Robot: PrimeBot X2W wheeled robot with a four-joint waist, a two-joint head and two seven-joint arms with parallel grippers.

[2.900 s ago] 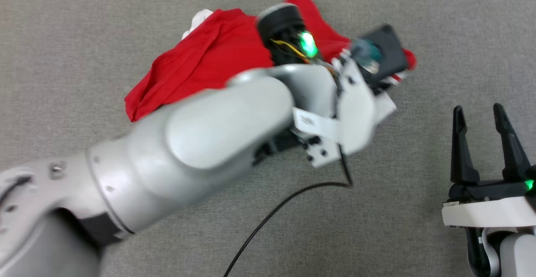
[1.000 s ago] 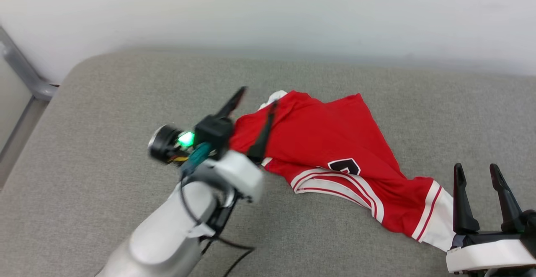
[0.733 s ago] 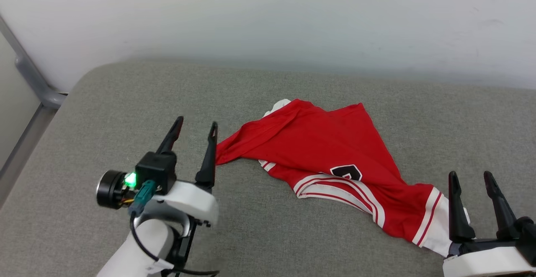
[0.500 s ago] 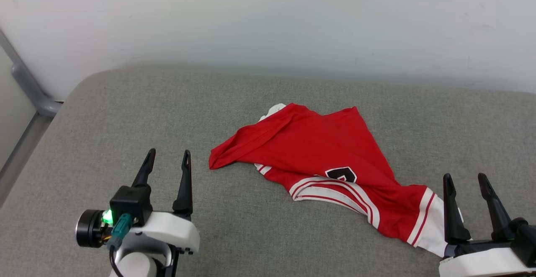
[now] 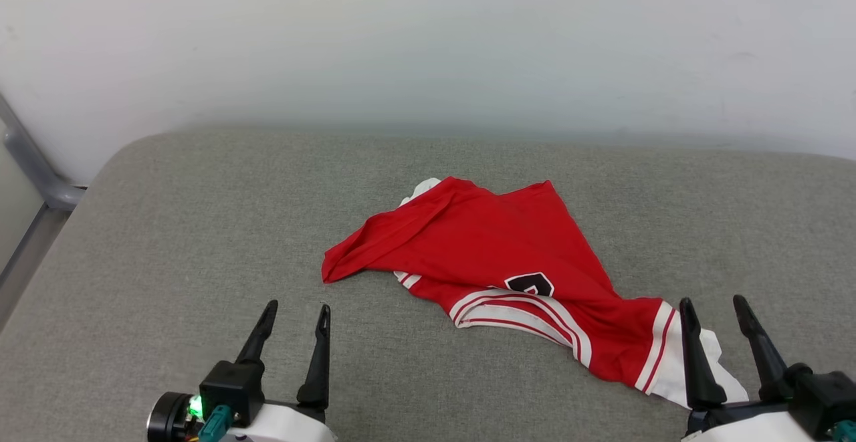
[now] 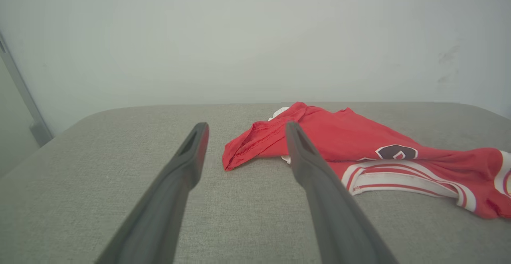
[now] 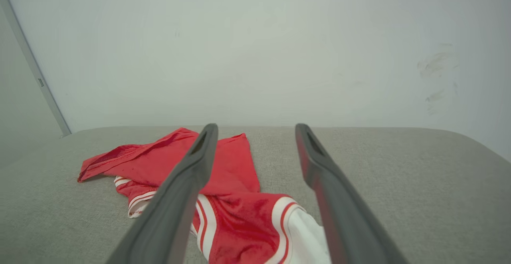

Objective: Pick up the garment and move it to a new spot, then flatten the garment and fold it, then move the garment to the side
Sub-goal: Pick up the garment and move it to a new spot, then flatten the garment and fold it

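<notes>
Garment (image 5: 495,255) rumpled on cushion (image 5: 200,228), left gripper (image 5: 297,305) released apart, right gripper (image 5: 712,300) released by sleeve (image 5: 669,372)

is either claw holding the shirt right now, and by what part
Nothing is held. The left claw and the right claw are both open, and the garment lies loose on the grey cushion.

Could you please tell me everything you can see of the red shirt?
The shirt is red, thin knit by its look, with white sleeves, red-white striped trim and part of a black, white-edged mark showing. It lies crumpled and partly folded over itself on the grey cushion. One white sleeve lies by the open right pincer, ungripped.
</notes>
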